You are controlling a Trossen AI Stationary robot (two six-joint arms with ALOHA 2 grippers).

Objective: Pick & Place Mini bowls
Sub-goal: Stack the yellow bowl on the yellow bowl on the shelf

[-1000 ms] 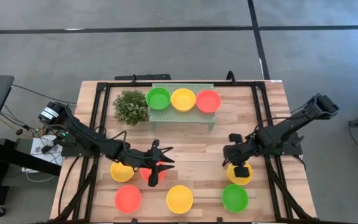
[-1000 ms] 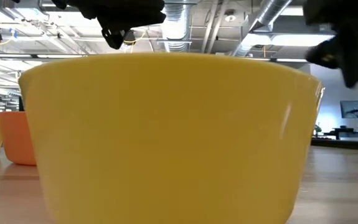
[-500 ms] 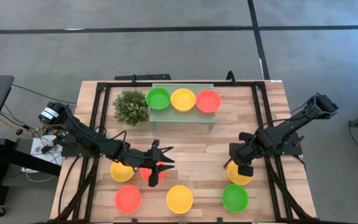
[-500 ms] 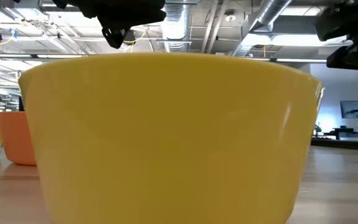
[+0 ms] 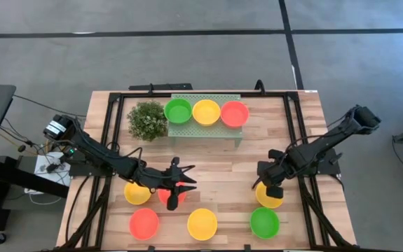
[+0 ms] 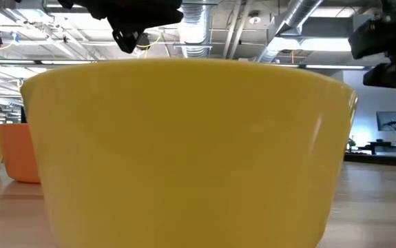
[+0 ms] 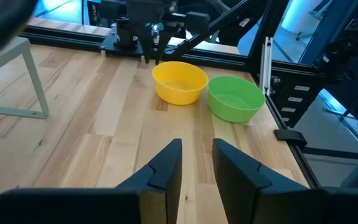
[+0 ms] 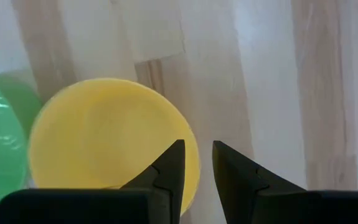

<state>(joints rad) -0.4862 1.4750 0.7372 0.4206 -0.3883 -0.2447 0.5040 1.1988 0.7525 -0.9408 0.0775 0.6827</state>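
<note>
Six mini bowls rest on their bases on the wooden table: yellow (image 5: 137, 193), red-orange (image 5: 167, 196), red (image 5: 144, 222), yellow (image 5: 202, 223), green (image 5: 264, 222) and yellow (image 5: 269, 197). Three more, green (image 5: 178, 110), yellow (image 5: 206, 111) and red (image 5: 234, 113), sit on the pale green tray (image 5: 205, 130). My left gripper (image 5: 180, 184) hangs open over the red-orange bowl, with nothing between its fingers (image 7: 166, 165). My right gripper (image 8: 196, 163) points down, open by a narrow gap, above the rim of the right yellow bowl (image 8: 113, 134).
A bushy green plant (image 5: 147, 120) stands left of the tray. Black frame rails (image 5: 296, 133) run along the table's sides and far edge. Bare wood lies in the table's middle between the two arms. In the low view a yellow bowl (image 6: 184, 151) fills most of the picture.
My right gripper has rolled about its own axis, tipped steeper downward and sunk a little over the right yellow bowl. Its finger gap is unchanged. No bowl has moved.
</note>
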